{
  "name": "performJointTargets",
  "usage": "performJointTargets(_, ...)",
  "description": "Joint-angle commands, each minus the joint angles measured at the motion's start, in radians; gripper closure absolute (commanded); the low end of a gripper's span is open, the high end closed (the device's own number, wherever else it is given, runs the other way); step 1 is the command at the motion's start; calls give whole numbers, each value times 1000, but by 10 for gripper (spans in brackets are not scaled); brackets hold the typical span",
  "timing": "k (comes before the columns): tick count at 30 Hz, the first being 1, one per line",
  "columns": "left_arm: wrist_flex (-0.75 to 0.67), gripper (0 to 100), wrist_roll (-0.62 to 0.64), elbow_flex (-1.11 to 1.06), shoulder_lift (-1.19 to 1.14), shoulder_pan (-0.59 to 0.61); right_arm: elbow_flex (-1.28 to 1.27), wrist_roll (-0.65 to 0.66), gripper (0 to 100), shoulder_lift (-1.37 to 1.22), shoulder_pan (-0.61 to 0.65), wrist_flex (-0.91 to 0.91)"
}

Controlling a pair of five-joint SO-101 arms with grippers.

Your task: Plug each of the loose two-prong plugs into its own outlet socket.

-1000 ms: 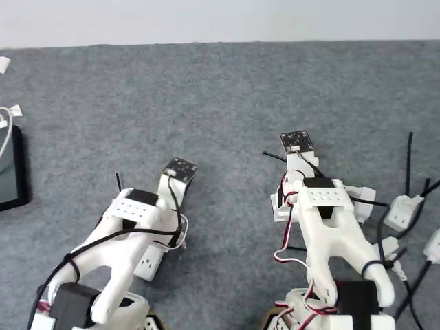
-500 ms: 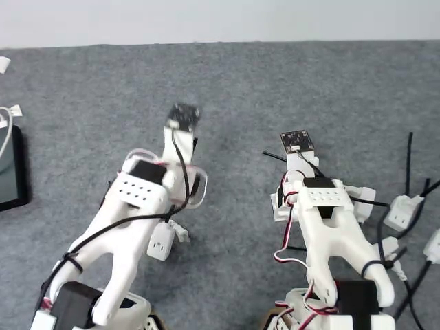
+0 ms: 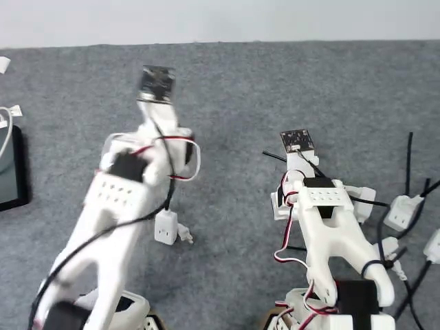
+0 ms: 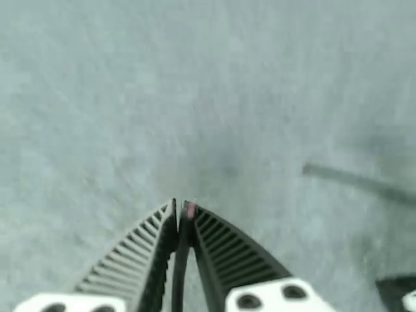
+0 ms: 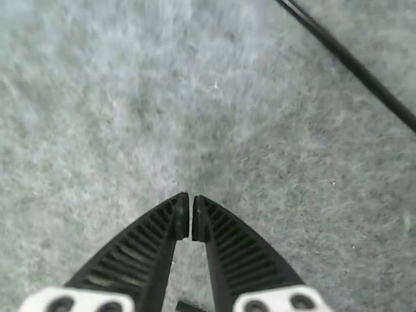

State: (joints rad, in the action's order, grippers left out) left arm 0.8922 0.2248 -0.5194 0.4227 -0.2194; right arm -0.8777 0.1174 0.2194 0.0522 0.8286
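**Landmark: white block**. It lies flat on the grey mat, right beside the left arm. Its upper face has slots, and a separate white plug lies beside it. I take it for an outlet socket.

1. **Left arm**. It passes just beside the block and stretches over the mat beyond it. The left gripper has its jaws pressed together on a thin dark cord, with bare mat under the tip. A dark cord lies off to 1 side. The jaws are probably together because they grip the thin cord.

2. **Right arm**. It stands well apart from the block, on the side where the plug lies. The right gripper has its jaws together, a hairline between the tips, and holds nothing. It points down at the mat, with a black cord running past.

3. **White units**. They sit partly under the right arm; whether they are sockets or plugs I cannot tell.

4. **Corded units**. Several are clustered far from the block, past the right arm, with cords trailing to the mat's edge. They are likely within the right arm's reach.

5. **Dark slab**. It lies at the mat's edge on the block's other side, well apart, and seems no part of the job.

**Status:** no pairing is visible, so the task looks barely begun.
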Motion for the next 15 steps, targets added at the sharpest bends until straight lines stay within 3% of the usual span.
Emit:
performJointTargets(1,61,985,12,-73,258,0,58,-2,983,-1,12,-16)
performJointTargets(5,61,985,8,-371,505,-31,57,23,986,-1,12,-16)
performJointTargets(11,78,985,-34,-768,904,35,57,25,986,-1,12,-18)
performJointTargets(15,262,985,-147,-849,1226,35,55,25,987,-1,13,-18)
